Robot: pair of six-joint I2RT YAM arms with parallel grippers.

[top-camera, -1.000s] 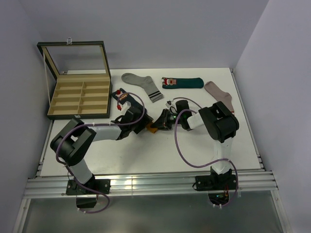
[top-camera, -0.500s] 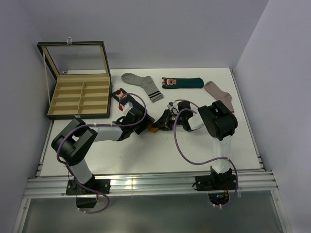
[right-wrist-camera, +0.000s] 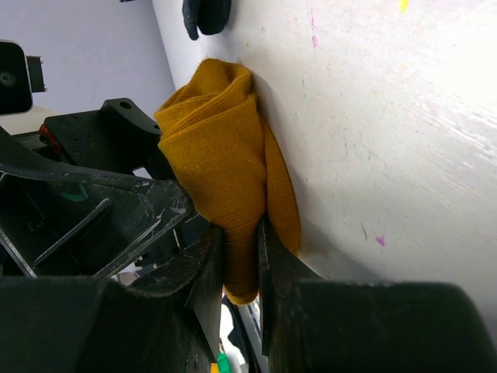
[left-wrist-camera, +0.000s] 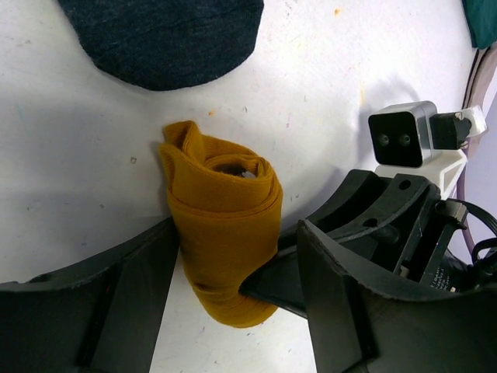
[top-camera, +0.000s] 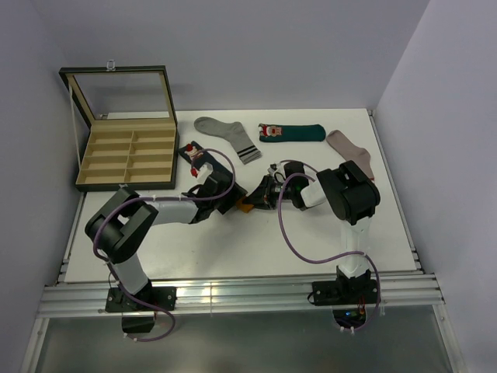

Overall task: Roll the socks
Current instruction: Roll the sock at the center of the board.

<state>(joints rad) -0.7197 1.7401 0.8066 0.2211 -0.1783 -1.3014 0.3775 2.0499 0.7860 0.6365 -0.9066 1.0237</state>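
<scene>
The mustard sock (left-wrist-camera: 221,210) lies rolled on the white table, a small orange patch (top-camera: 245,205) between the two grippers in the top view. My left gripper (left-wrist-camera: 237,260) stands open astride the roll, its left finger against the roll's side. My right gripper (right-wrist-camera: 241,260) is shut on a fold of the mustard sock (right-wrist-camera: 225,148); one of its fingers shows pushed into the roll in the left wrist view. The navy sock (top-camera: 194,158) lies flat just behind the left gripper (top-camera: 231,199). The teal sock (top-camera: 292,132) lies flat at the back.
A grey striped sock (top-camera: 229,135) lies beside the teal one, and a pinkish sock (top-camera: 351,152) at the back right. An open wooden compartment box (top-camera: 124,151) stands at the back left. The right gripper (top-camera: 262,192) and its cables crowd the table's middle.
My left jaws have narrowed a little around the roll. The right gripper stayed about where it was with the sock still pinched.
</scene>
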